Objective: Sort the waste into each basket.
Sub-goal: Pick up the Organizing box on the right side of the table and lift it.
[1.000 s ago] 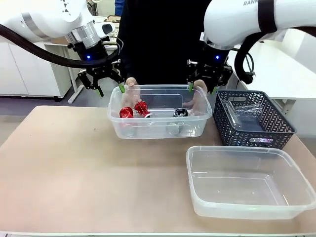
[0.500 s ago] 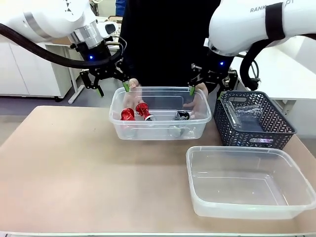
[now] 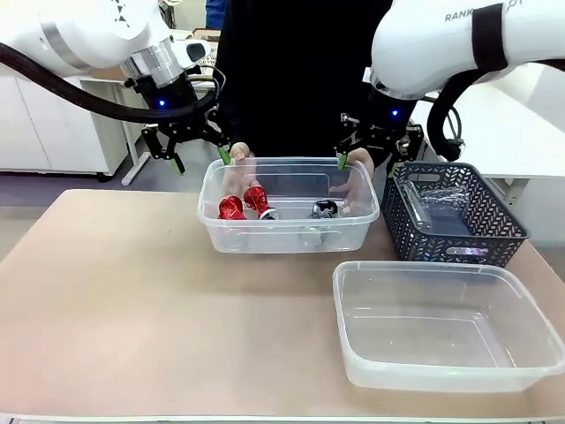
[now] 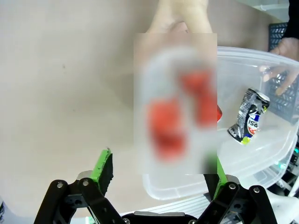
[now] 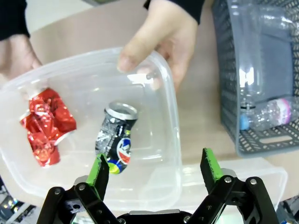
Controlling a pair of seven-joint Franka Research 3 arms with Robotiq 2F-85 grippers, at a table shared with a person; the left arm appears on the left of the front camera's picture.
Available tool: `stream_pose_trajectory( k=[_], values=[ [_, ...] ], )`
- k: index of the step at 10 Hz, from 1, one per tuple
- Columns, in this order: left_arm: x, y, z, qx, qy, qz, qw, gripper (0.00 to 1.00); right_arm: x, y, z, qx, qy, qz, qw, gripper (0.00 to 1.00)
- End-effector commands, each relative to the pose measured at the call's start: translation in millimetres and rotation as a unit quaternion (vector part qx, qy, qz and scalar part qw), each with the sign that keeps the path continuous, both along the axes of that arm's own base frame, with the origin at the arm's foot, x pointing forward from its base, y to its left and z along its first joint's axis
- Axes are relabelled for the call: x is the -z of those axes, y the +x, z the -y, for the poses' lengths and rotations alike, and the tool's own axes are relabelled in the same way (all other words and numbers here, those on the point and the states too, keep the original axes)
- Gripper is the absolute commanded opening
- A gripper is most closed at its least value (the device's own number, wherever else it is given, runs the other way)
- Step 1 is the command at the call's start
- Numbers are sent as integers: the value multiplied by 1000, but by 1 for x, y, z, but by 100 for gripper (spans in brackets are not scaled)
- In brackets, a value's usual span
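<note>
Clear tub [image 3: 291,237] gripped at both ends by a person's hands [image 3: 237,155].
Hovered with the left gripper [image 3: 201,159], jaws spread and empty, over the tub's left end; held red cans [image 3: 240,205] inside left and the black-and-silver can [image 3: 324,208] inside right; hovered with the right gripper [image 3: 366,163], likewise spread, over the right end.

Person's hands [image 3: 235,159] set clear tub [image 3: 291,240] slightly lower and nearer; left gripper [image 3: 201,159] stays over its left end.

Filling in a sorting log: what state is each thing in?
left gripper, open
right gripper, open
far tub, held by the person's hands
red cans, crushed, inside far tub
black-and-silver can, crushed, inside far tub
dark basket, holding clear bottles
near tub, empty
</note>
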State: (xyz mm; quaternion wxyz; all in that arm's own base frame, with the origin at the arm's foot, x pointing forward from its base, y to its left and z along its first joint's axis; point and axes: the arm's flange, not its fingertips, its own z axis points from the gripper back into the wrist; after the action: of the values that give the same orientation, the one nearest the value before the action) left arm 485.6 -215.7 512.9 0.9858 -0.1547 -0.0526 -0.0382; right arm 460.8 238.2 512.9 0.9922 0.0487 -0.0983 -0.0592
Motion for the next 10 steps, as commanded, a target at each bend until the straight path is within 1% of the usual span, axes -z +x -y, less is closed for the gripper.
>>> stream_pose_trajectory(
  k=[1, 2, 3, 4, 5, 6, 7, 8, 9, 10],
  values=[
    [-18, -13, -5, 18, -1, -3, 1000, 100, -30, -22, 34, -10, 20, 17, 1000, 100],
    [-41, -38, -13, 51, -9, -9, 999, 100, -55, -53, 65, -34, 51, 23, 998, 100],
    [-60, -71, -19, 87, -13, -4, 996, 100, -73, -91, 94, -54, 56, 33, 996, 100],
    [-70, -116, -23, 121, 29, -6, 992, 100, -80, -137, 119, -65, 49, 49, 995, 100],
    [-68, -150, -23, 161, 42, -7, 986, 100, -74, -172, 134, -43, 40, 62, 996, 100],
    [-58, -170, -19, 181, 37, -16, 983, 100, -59, -192, 141, -14, 17, 66, 998, 100],
    [-45, -171, -11, 195, 21, -28, 980, 100, -42, -197, 141, 9, 12, 67, 998, 100],
    [-77, -156, -12, 151, 37, -20, 988, 100, -81, -169, 131, -32, 38, 54, 997, 100],
    [-77, -156, -12, 151, 37, -20, 988, 100, -81, -169, 131, -32, 38, 54, 997, 100],
    [-64, -183, -11, 175, 39, -26, 983, 100, -59, -201, 145, -14, 26, 61, 998, 100]
  ],
)
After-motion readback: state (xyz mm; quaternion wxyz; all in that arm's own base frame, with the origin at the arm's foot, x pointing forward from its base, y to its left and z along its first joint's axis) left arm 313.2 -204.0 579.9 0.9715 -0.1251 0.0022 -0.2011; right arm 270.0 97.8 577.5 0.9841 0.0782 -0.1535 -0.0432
